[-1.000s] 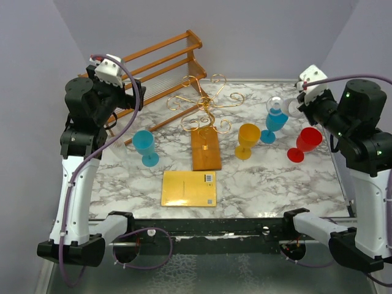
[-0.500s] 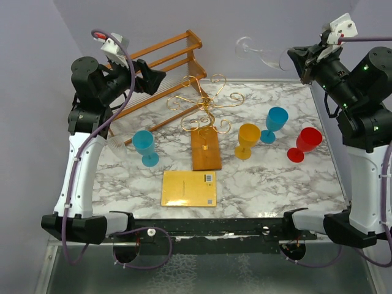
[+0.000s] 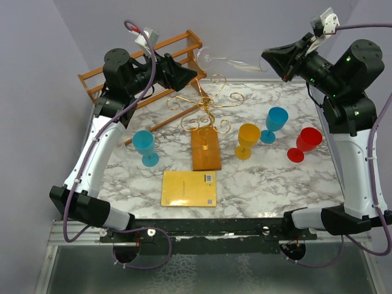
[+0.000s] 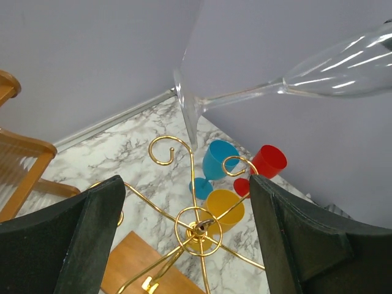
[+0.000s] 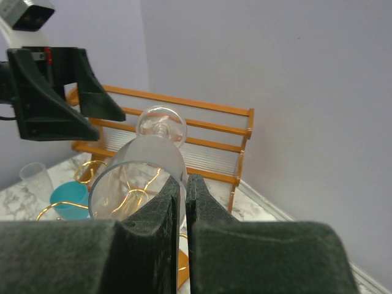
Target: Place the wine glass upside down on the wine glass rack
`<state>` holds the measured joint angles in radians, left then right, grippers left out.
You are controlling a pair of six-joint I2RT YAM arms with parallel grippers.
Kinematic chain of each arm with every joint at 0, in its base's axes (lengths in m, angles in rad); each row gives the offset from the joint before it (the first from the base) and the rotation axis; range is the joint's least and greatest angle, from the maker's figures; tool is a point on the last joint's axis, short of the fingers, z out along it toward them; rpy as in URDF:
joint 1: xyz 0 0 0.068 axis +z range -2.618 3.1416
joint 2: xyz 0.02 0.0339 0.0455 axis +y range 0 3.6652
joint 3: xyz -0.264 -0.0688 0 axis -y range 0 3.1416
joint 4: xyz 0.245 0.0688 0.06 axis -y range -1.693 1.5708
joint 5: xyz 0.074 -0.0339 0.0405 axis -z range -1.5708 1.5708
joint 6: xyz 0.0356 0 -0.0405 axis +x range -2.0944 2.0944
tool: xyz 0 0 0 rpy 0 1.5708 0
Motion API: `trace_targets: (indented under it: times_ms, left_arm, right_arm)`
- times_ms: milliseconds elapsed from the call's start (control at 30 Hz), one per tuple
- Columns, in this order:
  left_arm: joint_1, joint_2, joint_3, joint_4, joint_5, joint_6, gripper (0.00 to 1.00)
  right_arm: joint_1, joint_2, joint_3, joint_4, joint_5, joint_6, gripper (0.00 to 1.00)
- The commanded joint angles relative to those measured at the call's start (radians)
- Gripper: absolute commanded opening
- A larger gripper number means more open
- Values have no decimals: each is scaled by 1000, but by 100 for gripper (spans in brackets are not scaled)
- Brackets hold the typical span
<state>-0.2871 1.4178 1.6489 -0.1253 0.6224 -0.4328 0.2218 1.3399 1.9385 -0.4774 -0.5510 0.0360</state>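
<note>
We read the top view as a clock dial centred on the wine glass rack (image 3: 206,108), with twelve toward the far wall. The rack's gold wire scrolls rise on a post from a brown wooden base in the middle of the marble table (image 3: 269,184).

The wine glass (image 5: 153,153) is up in the air at about one o'clock of the rack. It lies roughly level, with its foot toward nine and its bowl toward three. The right gripper (image 3: 267,62) has it: the two fingers are pressed nearly together, with the wall of the bowl's rim pinched between them.

The left gripper (image 3: 187,76) hangs at eleven o'clock above the rack, near the glass's foot but apart from it. Its jaws stand wide apart with nothing between them.

The slatted shelf (image 3: 187,40) lies at ten o'clock. A blue goblet (image 3: 146,147) stands at eight, a yellow goblet (image 3: 248,139) at four and a second blue goblet (image 3: 275,124) at three. A red goblet (image 3: 304,144) stands farther out at four. A yellow card (image 3: 188,188) lies flat at six, just beside the base.
</note>
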Motion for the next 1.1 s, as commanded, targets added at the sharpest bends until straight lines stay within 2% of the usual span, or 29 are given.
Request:
trace_targets:
  times_ms: [0,200,367,500,733,800,867,1067]
  left_arm:
    - [-22,29,12,118,62,-75,81]
    - [-39,55,18,151,66,-105,69]
    - [-41,65,17,150,63,-118,45]
    - [-41,59,1,152,57,-121,35]
    - [-43,52,-12,165,58,-130,0]
    - [-41,44,-19,167,47,-130,0]
    - [-38,31,-23,164,33,-124,0]
    - [17,-7,-14,139,7,-95,0]
  right_arm:
    - [5,-36,-34,100,-94,71,1]
    - [5,-58,-71,115,-119,78,1]
    - [5,-64,-90,130,-136,98,1]
    - [5,-65,-91,132,-135,97,1]
    - [5,-79,-121,150,-147,97,1]
    - [5,-86,-137,152,-145,95,1]
    - [5,-91,-150,152,-137,87,10]
    - [5,-108,-165,126,-119,36,51]
